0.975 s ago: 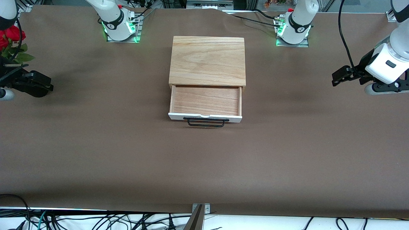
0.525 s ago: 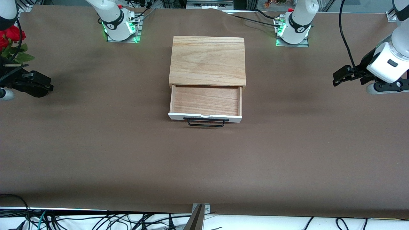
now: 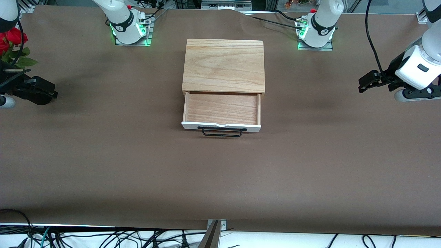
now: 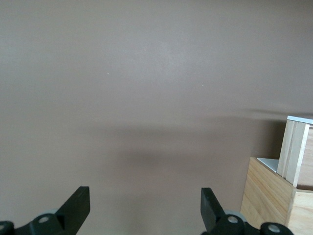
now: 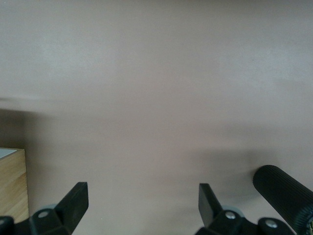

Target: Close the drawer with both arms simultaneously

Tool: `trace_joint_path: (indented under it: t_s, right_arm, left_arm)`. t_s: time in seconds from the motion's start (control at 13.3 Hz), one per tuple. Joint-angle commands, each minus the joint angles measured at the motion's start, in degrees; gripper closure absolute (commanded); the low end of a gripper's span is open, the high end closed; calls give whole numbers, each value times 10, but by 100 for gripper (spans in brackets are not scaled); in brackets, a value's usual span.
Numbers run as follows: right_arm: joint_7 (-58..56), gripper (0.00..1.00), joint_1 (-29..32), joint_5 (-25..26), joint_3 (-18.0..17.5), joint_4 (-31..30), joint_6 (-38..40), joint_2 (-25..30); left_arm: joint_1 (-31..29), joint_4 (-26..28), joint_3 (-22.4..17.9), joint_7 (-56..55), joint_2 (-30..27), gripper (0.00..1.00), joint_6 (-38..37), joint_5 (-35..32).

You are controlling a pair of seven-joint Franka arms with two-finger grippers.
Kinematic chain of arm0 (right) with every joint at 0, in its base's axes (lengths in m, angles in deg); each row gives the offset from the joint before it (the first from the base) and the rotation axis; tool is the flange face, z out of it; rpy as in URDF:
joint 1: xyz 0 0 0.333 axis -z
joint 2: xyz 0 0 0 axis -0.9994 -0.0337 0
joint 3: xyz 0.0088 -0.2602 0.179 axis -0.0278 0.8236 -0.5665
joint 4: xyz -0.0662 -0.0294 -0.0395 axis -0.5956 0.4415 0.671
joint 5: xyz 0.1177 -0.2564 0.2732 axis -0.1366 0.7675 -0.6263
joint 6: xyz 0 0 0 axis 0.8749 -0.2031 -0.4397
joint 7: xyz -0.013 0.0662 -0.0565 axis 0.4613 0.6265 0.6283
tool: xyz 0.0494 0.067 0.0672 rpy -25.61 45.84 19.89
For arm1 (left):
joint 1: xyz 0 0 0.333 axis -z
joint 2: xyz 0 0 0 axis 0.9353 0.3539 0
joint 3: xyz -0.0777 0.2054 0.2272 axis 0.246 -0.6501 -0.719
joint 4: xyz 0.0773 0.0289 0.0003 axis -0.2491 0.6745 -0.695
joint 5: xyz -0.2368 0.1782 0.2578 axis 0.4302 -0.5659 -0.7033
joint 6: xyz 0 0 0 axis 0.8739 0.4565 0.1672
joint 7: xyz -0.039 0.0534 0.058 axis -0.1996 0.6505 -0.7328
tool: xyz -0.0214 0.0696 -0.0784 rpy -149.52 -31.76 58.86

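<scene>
The drawer stands pulled out of its wood-topped box in the middle of the table, toward the front camera. Its white front panel carries a black wire handle. The tray is empty. My left gripper hovers over the table at the left arm's end, far from the drawer; it is open and empty in the left wrist view, where the box corner also shows. My right gripper hovers at the right arm's end, open and empty.
Red roses with green leaves stand at the right arm's end, close to the right gripper. A black ribbed cylinder lies near it in the right wrist view. Brown table cloth stretches wide around the box.
My left gripper has not visibly moved. The right gripper and the drawer have not visibly moved.
</scene>
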Motion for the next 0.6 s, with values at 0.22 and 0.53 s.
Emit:
trace_joint_path:
  t_s: [0.22,0.53]
  right_arm:
    - [1,0,5,-9,-2,11,2,-4]
    - [5,0,5,-9,-2,12,2,-3]
  left_arm:
    - [1,-9,2,-1,-2,0,-7,1]
    - [1,-10,2,-1,-2,0,-7,2]
